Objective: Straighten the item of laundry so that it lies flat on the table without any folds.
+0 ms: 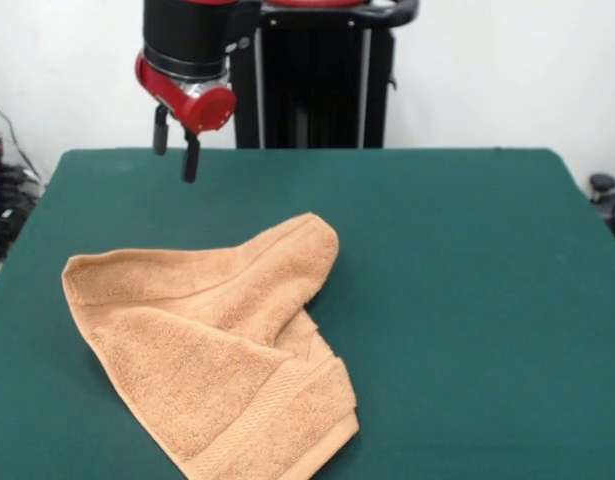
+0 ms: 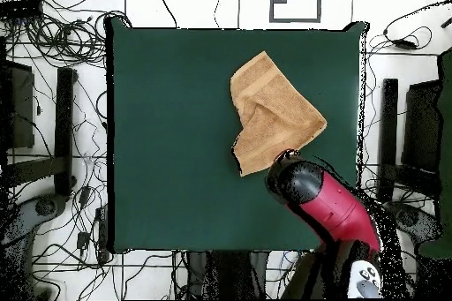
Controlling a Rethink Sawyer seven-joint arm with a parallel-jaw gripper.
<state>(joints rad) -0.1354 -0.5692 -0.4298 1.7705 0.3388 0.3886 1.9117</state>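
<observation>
The item of laundry (image 1: 217, 350), a light orange-tan terry towel, lies crumpled on the left front part of the green table (image 1: 467, 260). One part is folded over and a ridge runs up to its far right tip. A border band shows at its near corner. My gripper (image 1: 176, 148) hangs above the table beyond the towel's far left edge, open and empty, clear of the cloth. In the overhead view the towel (image 2: 269, 112) lies right of the table's (image 2: 168, 139) middle. The red arm head (image 2: 296, 183) sits over the towel's edge nearest the robot and hides the fingers.
The robot's black pedestal (image 1: 312, 75) stands behind the table's far edge. Cables (image 2: 53, 41) and black stands (image 2: 64, 130) lie on the floor round the table in the overhead view. Bare green cloth spreads to the right of the towel in the front view.
</observation>
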